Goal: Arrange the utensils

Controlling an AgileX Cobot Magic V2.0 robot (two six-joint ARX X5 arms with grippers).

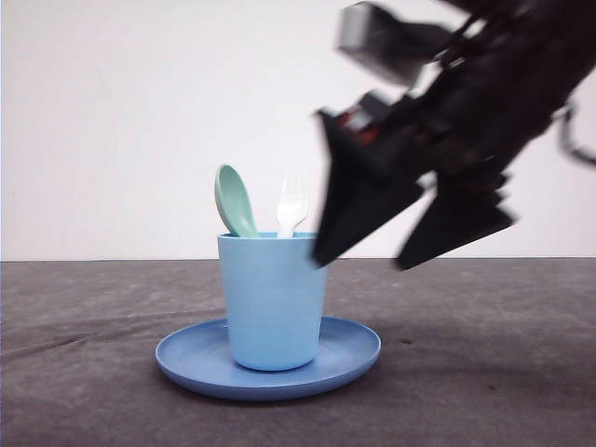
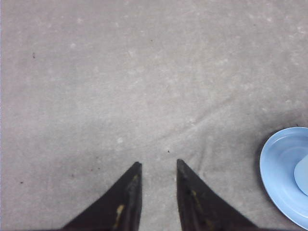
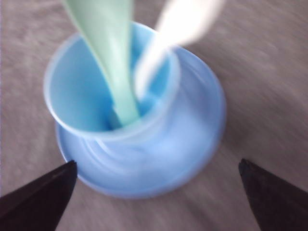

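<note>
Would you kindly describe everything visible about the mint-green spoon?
The mint-green spoon looks like smooth matte plastic, with an oval bowl and a flat tapering handle. It stands bowl-up in the light blue cup, leaning left against the rim, its handle end down near the cup's bottom. The white fork stands beside it in the same cup; whether they touch is unclear. Neither end effector holds it.

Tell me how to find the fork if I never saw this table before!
Look for the round blue plate on the grey table; a light blue cup stands on it. Two handles go down into the cup, heads sticking up. The fork is the white one with tines, right of the mint-green spoon.
</note>
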